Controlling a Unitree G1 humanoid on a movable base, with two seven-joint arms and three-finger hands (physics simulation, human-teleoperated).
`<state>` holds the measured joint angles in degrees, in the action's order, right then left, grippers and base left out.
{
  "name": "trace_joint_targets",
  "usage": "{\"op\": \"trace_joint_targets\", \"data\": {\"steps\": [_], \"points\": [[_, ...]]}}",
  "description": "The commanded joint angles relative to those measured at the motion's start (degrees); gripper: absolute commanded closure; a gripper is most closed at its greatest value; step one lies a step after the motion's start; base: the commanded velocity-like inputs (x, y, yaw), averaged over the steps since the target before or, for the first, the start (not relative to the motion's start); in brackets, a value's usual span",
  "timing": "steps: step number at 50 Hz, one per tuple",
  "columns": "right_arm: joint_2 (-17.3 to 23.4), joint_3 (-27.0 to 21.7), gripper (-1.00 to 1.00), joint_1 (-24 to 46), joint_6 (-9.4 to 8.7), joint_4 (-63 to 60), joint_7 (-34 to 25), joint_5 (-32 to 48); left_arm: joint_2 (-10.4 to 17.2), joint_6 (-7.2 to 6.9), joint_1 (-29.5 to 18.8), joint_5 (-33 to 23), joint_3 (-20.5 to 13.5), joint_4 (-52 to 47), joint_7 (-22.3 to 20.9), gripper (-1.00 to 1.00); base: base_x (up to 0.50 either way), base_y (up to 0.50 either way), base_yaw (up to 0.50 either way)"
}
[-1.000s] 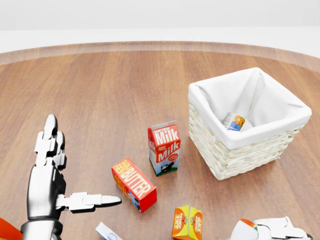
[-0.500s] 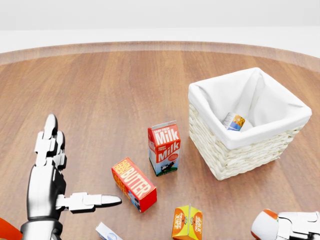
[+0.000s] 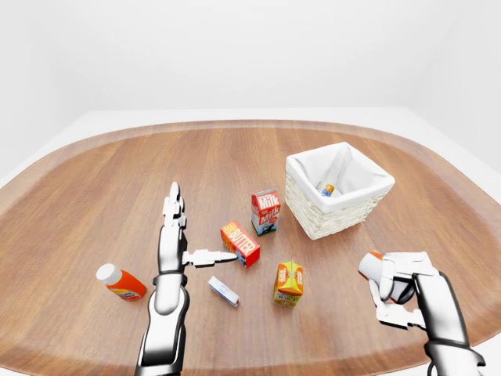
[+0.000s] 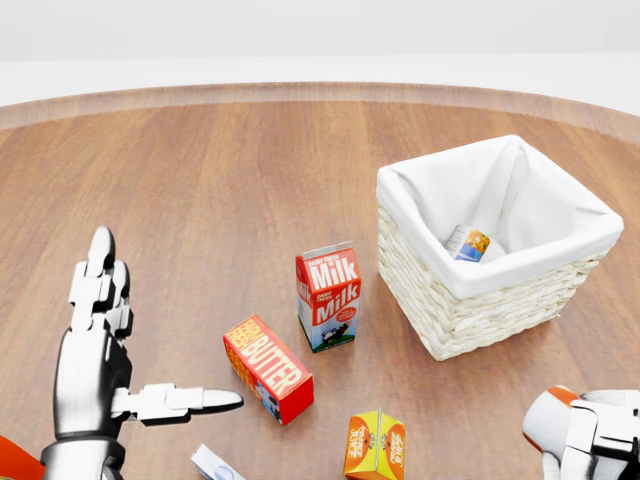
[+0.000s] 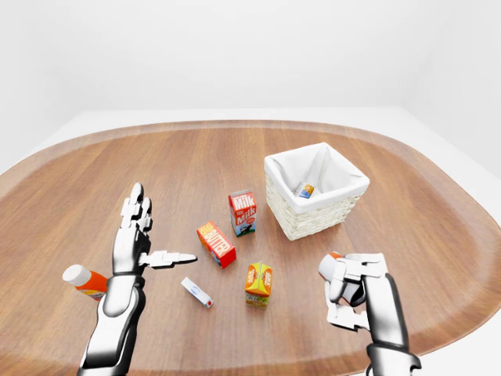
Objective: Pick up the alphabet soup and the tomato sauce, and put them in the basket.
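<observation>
"Milk" carton (image 4: 328, 297); "BUTTER" box (image 4: 268, 369)

In the head view the right hand (image 4: 592, 432) is cut by the bottom right corner, and the can (image 4: 548, 420) that it holds shows only as a white and orange end; its label cannot be read in any view, because the fingers (image 3: 407, 265) cover most of it. A can (image 4: 467, 243) lies deep in the basket (image 4: 420, 262), half hidden by the white liner, and its print is too small to tell. The orange bottle (image 4: 15, 462) is cut by the bottom left corner of the head view. The small white box (image 4: 216, 464) is cut by the bottom edge there. The juice carton (image 3: 288, 283) has unreadable print.
</observation>
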<state>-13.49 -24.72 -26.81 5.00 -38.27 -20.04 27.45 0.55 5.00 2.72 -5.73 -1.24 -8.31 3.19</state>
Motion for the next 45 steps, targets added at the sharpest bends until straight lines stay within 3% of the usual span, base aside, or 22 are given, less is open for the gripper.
{"op": "trace_joint_targets", "data": {"steps": [1,8,20,45], "points": [[1.2,1.2,1.00,1.0,0.00,-2.7,3.4,4.7,0.0,0.00,0.3,1.3,-0.6,-0.8,-0.4,-1.00,0.00,0.00,0.00],[2.1,2.8,1.00,1.2,0.00,-1.0,6.9,8.6,0.0,0.00,0.2,1.3,-0.6,-0.5,-0.3,-1.00,0.00,0.00,0.00],[4.5,6.2,1.00,3.3,0.00,-8.3,5.1,9.6,0.0,0.00,0.4,1.3,-0.5,-0.7,-0.4,-1.00,0.00,0.00,0.00],[9.2,10.3,1.00,8.3,0.00,-11.6,5.1,11.8,0.0,0.00,0.4,1.3,-0.4,-0.1,-0.4,-1.00,0.00,0.00,0.00]]}}
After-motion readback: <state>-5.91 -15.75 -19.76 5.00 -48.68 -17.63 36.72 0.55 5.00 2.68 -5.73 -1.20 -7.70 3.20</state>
